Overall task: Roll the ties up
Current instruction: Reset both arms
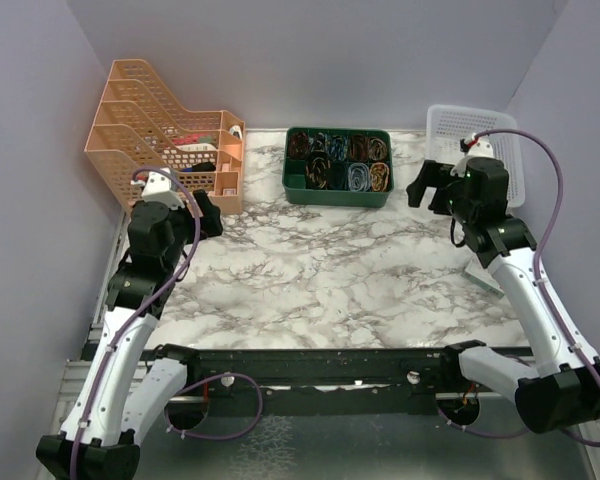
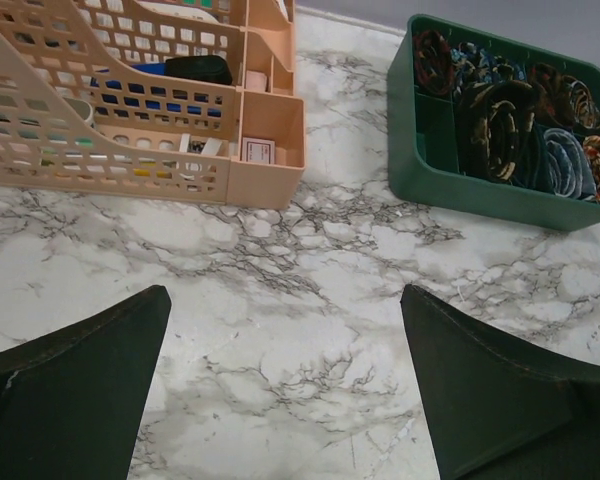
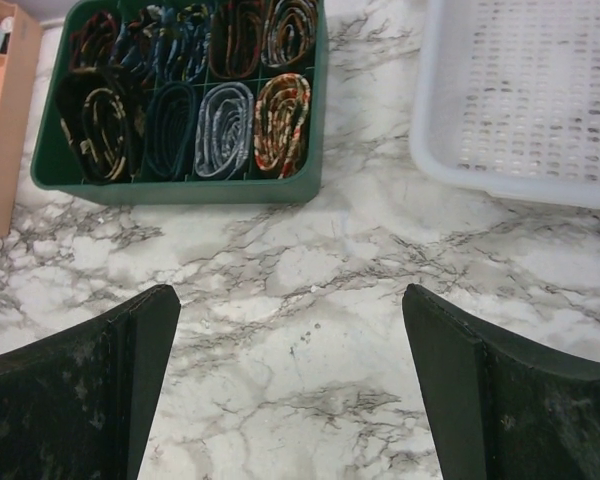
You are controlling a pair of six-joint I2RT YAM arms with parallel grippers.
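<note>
No loose tie lies on the marble table. A black rolled tie with tan-gold flecks (image 3: 102, 128) sits in the second front compartment from the left of the green tray (image 3: 180, 190), among several other rolled ties. It also shows in the left wrist view (image 2: 500, 125) and in the top view (image 1: 318, 173). My left gripper (image 1: 208, 215) is open and empty over the table's left side, its jaws wide apart in its own view (image 2: 285, 292). My right gripper (image 1: 430, 188) is open and empty, right of the tray (image 1: 337, 200), with bare marble between its jaws (image 3: 290, 290).
An orange mesh desk organizer (image 1: 160, 130) with small items stands at the back left, close to my left gripper; it also shows in the left wrist view (image 2: 265, 180). A white perforated basket (image 1: 510, 150) sits at the back right, empty in the right wrist view (image 3: 430, 150).
</note>
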